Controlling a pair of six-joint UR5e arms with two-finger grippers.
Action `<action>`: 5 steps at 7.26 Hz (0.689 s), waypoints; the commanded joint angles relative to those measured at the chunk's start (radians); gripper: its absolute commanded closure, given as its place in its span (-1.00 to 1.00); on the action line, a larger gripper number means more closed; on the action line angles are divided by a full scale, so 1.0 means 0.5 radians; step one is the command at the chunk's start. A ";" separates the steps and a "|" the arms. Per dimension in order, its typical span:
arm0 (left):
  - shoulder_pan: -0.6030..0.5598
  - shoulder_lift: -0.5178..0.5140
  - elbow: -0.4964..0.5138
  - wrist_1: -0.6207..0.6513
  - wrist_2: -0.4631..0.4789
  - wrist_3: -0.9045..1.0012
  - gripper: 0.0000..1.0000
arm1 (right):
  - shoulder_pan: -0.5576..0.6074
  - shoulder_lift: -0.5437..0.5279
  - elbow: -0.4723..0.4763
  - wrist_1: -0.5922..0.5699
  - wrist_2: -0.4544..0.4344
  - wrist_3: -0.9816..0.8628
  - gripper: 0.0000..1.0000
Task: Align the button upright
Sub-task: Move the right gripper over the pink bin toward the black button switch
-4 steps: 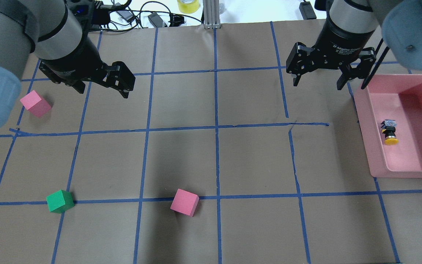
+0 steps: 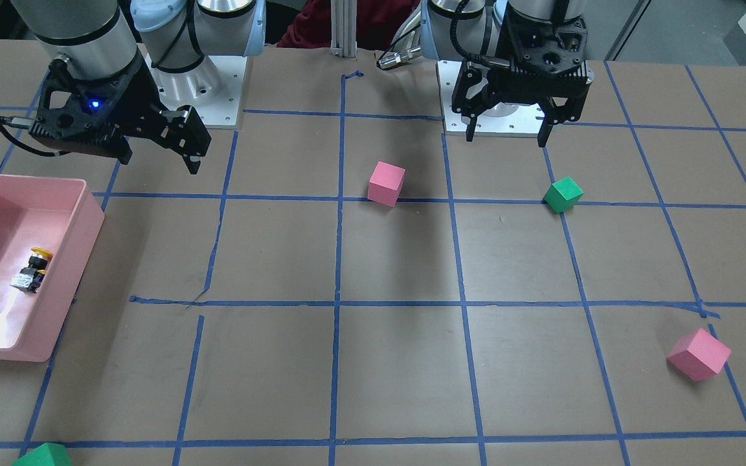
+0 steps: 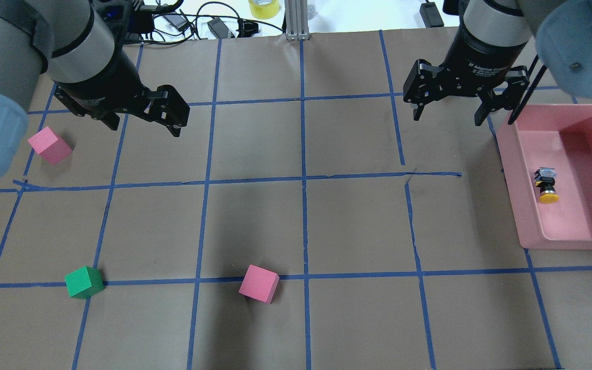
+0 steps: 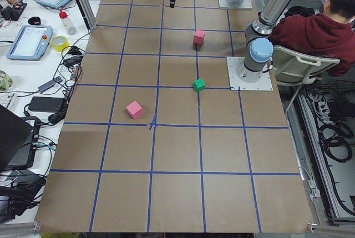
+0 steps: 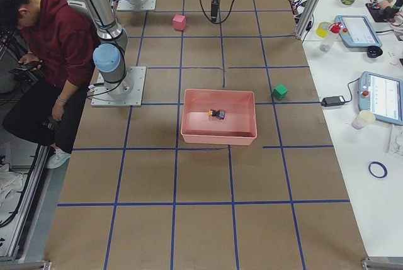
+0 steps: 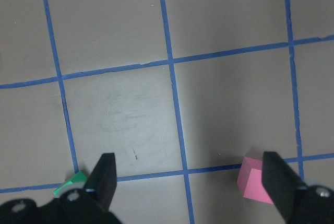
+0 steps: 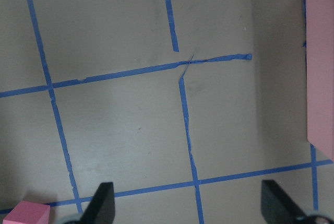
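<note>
The button (image 3: 547, 185) lies on its side in the pink bin (image 3: 514, 195) at the table's right, its yellow cap toward the robot and its silvery base away. It also shows in the front view (image 2: 32, 270) and the right side view (image 5: 217, 114). My right gripper (image 3: 447, 119) is open and empty, above the table just left of the bin's far corner. The bin's edge (image 7: 321, 62) shows in the right wrist view; the button does not. My left gripper (image 3: 144, 128) is open and empty at the far left.
A pink cube (image 3: 49, 145) lies beside the left gripper. A green cube (image 3: 84, 282) and another pink cube (image 3: 259, 283) lie nearer the robot. A second green cube (image 2: 43, 456) sits beyond the bin. A seated person (image 5: 56, 37) is behind the robot.
My right gripper has shifted very slightly to the right. The left arm, button and cubes have not moved.
</note>
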 commanded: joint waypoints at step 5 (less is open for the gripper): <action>0.000 0.000 -0.006 -0.006 0.000 -0.002 -1.00 | -0.001 -0.008 0.008 0.104 -0.032 0.003 -1.00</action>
